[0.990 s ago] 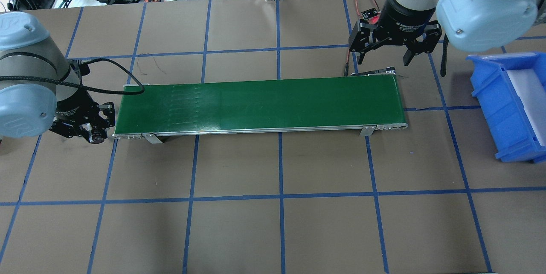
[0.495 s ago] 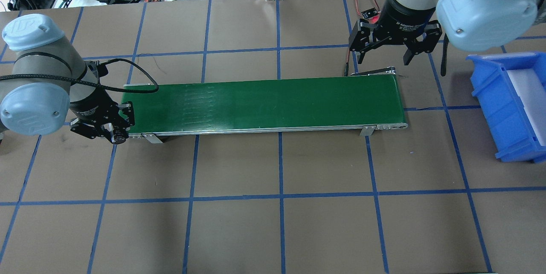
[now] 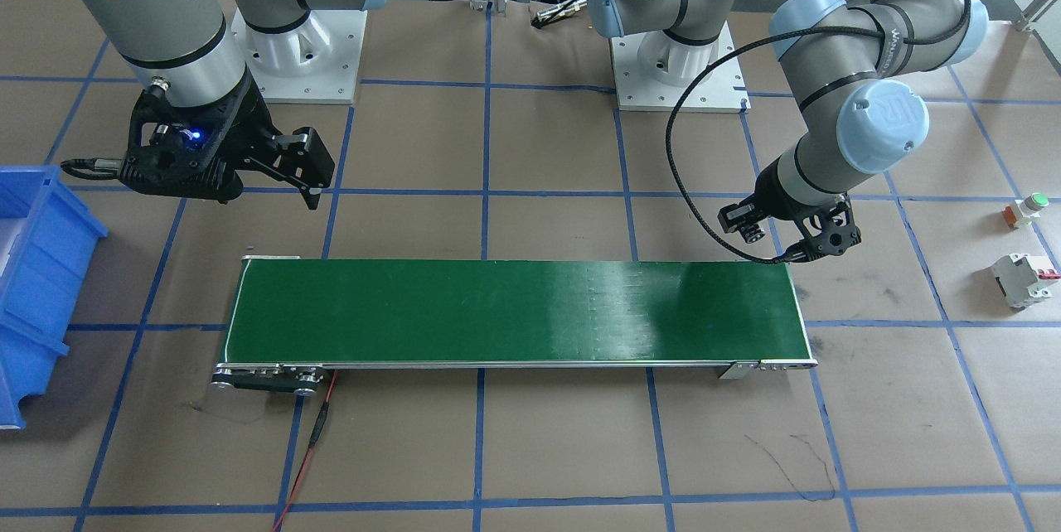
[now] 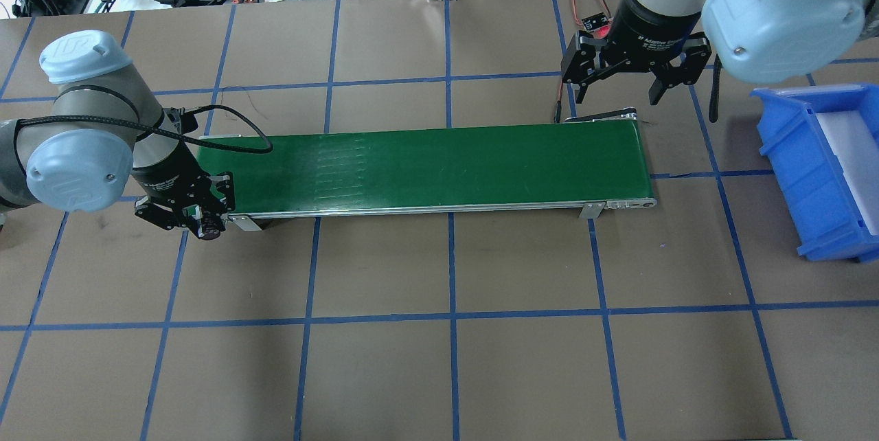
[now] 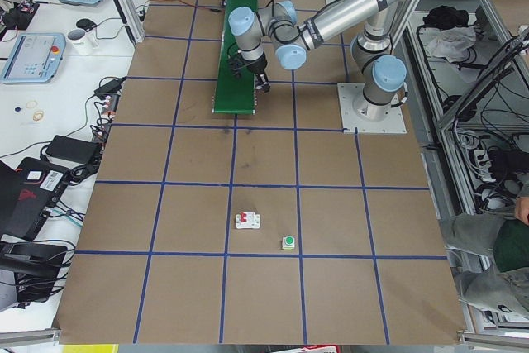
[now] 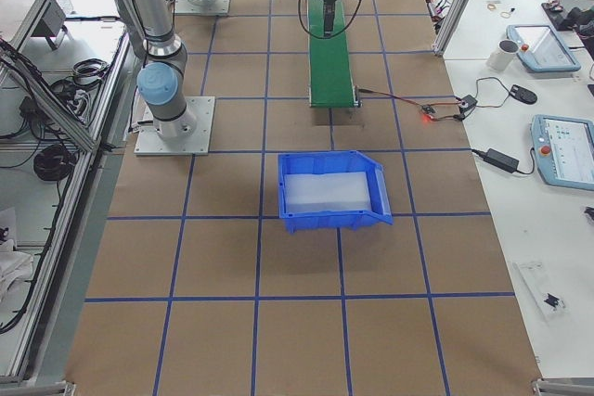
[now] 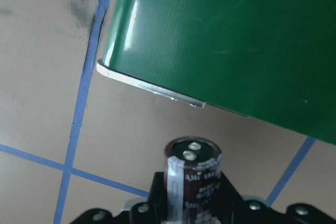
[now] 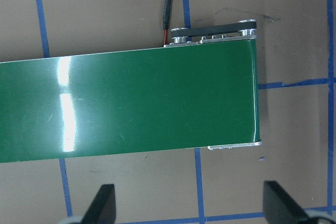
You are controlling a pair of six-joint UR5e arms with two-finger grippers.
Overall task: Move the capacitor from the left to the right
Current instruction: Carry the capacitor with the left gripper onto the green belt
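My left gripper point(image 4: 200, 213) is shut on the capacitor point(image 7: 193, 174), a stubby black cylinder with pale markings and a metal top. It is held upright just off the left end of the green conveyor belt point(image 4: 426, 165), by the belt's corner point(image 7: 107, 66). The same gripper shows at the belt's right end in the front-facing view point(image 3: 789, 235). My right gripper point(image 4: 618, 94) is open and empty and hovers above the belt's right end. Its two fingers point(image 8: 102, 203) stand wide apart above the belt's end.
A blue bin point(image 4: 800, 166) with a white lining stands right of the belt. A white breaker point(image 3: 1024, 279) and a green-capped push button point(image 3: 1026, 209) lie on the table far to my left. A red wire point(image 3: 311, 441) runs from the belt's motor end.
My left arm has moved right, carrying the capacitor up to the left end of the belt. The right arm has not moved.
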